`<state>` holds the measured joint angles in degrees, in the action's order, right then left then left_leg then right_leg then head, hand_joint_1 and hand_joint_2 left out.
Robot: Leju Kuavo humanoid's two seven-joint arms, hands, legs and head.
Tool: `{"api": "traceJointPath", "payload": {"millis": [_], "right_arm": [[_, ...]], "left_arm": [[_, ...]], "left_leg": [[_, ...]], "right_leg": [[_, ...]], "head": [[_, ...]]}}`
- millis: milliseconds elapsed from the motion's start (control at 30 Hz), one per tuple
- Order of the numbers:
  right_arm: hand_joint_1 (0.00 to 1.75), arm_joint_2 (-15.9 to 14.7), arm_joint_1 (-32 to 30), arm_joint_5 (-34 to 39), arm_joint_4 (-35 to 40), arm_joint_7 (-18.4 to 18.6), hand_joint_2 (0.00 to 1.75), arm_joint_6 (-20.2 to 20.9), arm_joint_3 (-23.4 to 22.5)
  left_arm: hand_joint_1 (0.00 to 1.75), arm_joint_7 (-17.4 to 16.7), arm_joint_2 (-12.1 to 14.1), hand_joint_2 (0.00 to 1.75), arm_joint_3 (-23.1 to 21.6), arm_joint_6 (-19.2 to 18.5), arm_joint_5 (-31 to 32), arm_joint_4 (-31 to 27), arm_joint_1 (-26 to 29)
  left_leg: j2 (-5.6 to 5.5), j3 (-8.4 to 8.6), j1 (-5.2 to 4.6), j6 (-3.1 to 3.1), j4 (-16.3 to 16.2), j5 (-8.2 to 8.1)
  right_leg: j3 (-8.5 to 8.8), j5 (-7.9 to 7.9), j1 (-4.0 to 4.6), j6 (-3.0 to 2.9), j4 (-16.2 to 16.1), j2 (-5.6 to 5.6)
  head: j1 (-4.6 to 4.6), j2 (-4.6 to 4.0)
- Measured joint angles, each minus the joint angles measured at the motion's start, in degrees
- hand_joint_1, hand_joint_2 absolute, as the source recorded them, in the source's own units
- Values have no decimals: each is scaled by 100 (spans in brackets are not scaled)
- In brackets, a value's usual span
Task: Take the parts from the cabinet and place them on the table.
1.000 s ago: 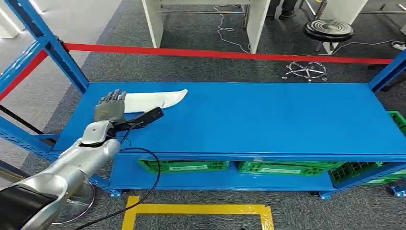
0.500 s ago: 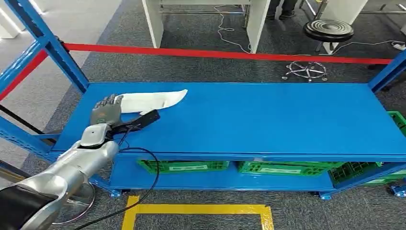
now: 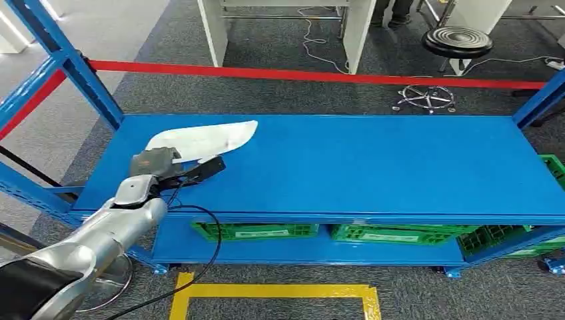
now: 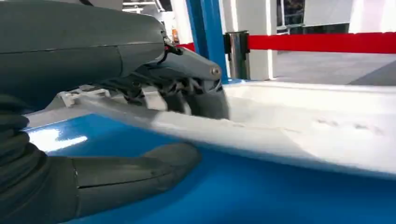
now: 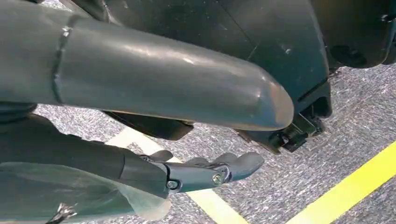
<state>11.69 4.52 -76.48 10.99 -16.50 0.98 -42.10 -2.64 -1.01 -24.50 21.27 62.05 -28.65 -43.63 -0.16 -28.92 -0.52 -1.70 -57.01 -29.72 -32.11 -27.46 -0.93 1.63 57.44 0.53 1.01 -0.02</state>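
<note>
The left hand (image 3: 154, 162) is seen at the left end of the blue tabletop (image 3: 373, 167), closed on the near end of a white curved part (image 3: 203, 139). In the left wrist view the dark fingers (image 4: 184, 91) are curled over the part's (image 4: 299, 128) upper face while the thick thumb (image 4: 135, 170) lies beneath its edge — the part is pinched between them. Its far end lies out across the tabletop; whether that end is touching the surface cannot be told. The gripped end is only partly hidden by the hand. The right hand (image 5: 205, 175) hangs above grey carpet (image 5: 336, 140) and yellow floor tape (image 5: 355, 184) — its fingers are stretched out, grasping nothing.
</note>
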Motion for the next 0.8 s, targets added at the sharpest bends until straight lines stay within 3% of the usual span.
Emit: {"api": "traceJointPath", "payload": {"millis": [333,533,600,800], "right_arm": [[0,7,-5,59,0,-42,0,-35,0],[0,9,-39,85,-2,-85,0,-74,0],[0,9,-51,90,-2,-88,0,-96,0],[0,9,-82,122,-4,-101,0,-177,0]], "left_arm": [[175,337,-24,175,171,-278,-308,0,-43],[175,1069,-13,175,413,-603,-1017,-48,-71],[175,1434,-37,175,548,-488,-1478,-152,-12],[175,2424,-409,175,1261,-352,-3949,-936,556]], "left_leg": [[0,4,-1,3,0,2],[-1,7,-1,8,0,5],[-1,8,-1,10,0,6],[-1,7,-5,10,0,6]], "right_leg": [[1,0,-1,0,3,0],[5,0,-1,0,5,-4],[5,0,-1,0,5,-3],[5,0,-6,0,5,-3]], "head": [[0,0],[0,0],[0,0],[0,0]]}}
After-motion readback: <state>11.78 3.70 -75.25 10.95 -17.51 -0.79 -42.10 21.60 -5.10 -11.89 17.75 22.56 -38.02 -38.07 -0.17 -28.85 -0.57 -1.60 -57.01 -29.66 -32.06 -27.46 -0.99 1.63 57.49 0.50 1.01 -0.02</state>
